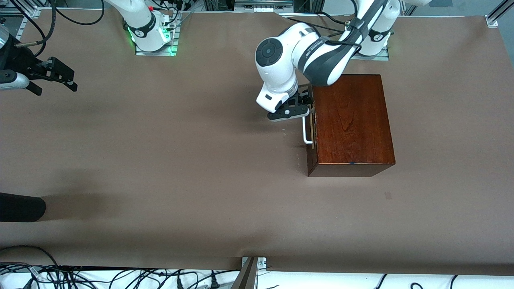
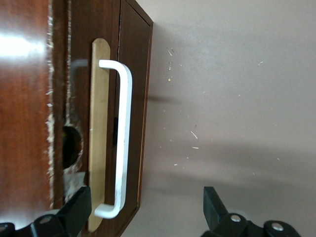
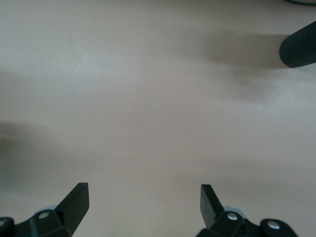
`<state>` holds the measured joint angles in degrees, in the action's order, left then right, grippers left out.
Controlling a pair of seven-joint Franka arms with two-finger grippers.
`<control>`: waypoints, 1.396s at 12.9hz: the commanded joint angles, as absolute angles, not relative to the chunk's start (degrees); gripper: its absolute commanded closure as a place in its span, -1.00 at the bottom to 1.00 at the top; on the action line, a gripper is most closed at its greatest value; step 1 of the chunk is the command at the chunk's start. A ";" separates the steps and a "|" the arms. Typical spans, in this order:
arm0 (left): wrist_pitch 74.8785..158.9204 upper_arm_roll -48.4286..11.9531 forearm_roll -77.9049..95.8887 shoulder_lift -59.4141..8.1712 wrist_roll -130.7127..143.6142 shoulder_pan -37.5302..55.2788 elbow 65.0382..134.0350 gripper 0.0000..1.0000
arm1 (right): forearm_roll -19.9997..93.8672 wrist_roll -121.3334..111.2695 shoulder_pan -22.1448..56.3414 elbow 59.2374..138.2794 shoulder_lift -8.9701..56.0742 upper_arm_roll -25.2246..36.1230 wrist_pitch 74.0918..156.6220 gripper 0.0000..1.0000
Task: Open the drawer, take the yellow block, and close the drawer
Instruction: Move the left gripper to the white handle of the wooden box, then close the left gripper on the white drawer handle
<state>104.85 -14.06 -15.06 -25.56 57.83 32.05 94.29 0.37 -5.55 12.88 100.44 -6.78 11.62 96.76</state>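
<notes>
Left gripper (image 1: 307, 105) at drawer (image 1: 311, 120) handle (image 2: 121, 138) — fingers (image 2: 79, 207) apart; right gripper (image 1: 68, 78) waiting over the surface (image 1: 160, 160) — fingers (image 3: 76, 200) apart.

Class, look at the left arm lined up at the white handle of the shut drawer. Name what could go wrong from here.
1. The left gripper is open with its fingers straddling only one end of the white handle; closing there could slip off or pull the drawer askew.
2. The wooden box sits loose on the table, so pulling might drag it along.
3. The yellow block is not visible, so its place inside is unknown. The right gripper waits open.
</notes>
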 commanded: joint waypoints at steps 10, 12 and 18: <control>111.53 -12.48 -22.41 -31.73 60.64 32.52 93.60 -1.00 | -0.35 -6.07 12.83 99.75 -7.56 12.91 93.53 -1.00; 111.79 -12.13 -22.41 -31.90 60.64 32.52 93.60 -1.00 | 0.17 -6.15 12.83 99.67 -6.95 14.50 93.25 -1.00; 111.45 -11.34 -22.41 -31.38 59.76 32.34 93.69 -1.00 | -0.35 -6.24 13.01 99.67 -7.38 14.41 93.43 -1.00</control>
